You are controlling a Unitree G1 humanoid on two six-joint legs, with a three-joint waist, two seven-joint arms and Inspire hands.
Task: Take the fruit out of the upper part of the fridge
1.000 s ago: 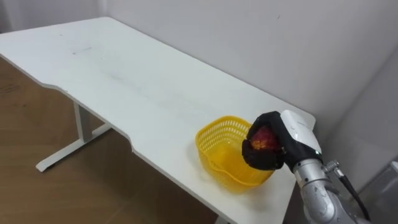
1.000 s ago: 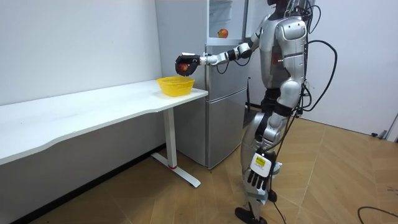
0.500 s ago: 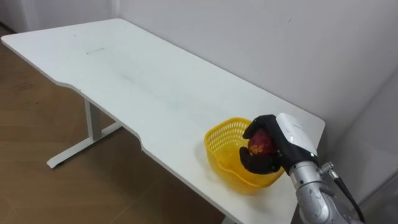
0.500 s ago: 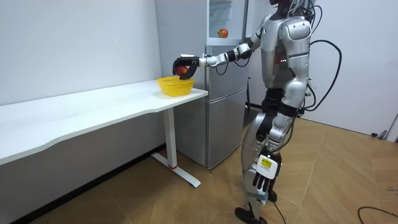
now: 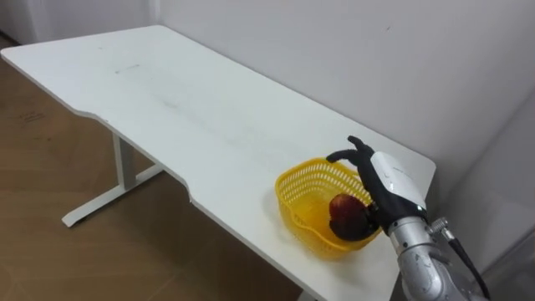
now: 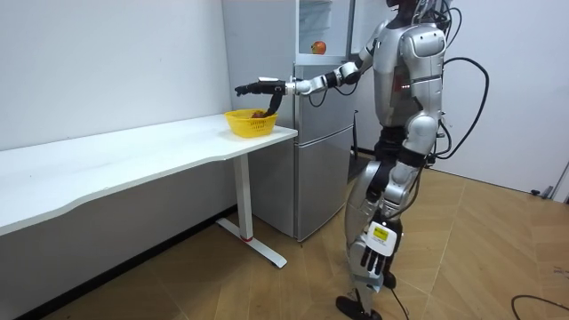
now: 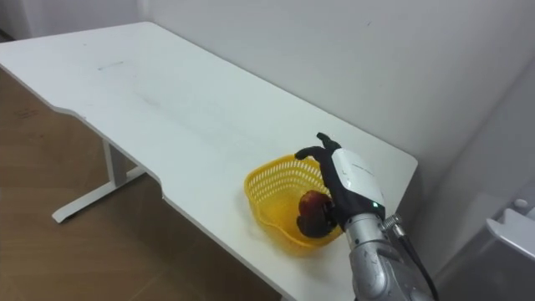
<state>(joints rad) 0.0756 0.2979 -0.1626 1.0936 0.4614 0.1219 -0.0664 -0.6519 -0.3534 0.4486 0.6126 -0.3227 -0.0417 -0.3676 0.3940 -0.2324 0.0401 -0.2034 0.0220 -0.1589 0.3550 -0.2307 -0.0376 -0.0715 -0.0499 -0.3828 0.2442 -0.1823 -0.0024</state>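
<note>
The red apple (image 5: 342,206) lies inside the yellow basket (image 5: 294,197). The right hand (image 5: 391,182) hangs just above the basket's far rim, its fingers (image 5: 349,153) spread wide and holding nothing. The thumb appears to dip into the basket beside the apple, though whether it touches the fruit cannot be told.

The likeliest mishap is a snag. If the hand pulls back low, the thumb or the wrist could catch the light mesh rim and drag or tip the basket. The basket sits near the corner of the white table (image 5: 191,110), close to both edges, so a small tug could send it and the apple to the floor. Lifting clear of the rim first would avoid that.

Nothing else stands near the basket on the table. Beyond the basket's corner stands the fridge (image 6: 313,142), with another red fruit (image 6: 317,46) in its open upper part. The left hand (image 6: 372,260) hangs by the robot's leg, well away from the basket.
</note>
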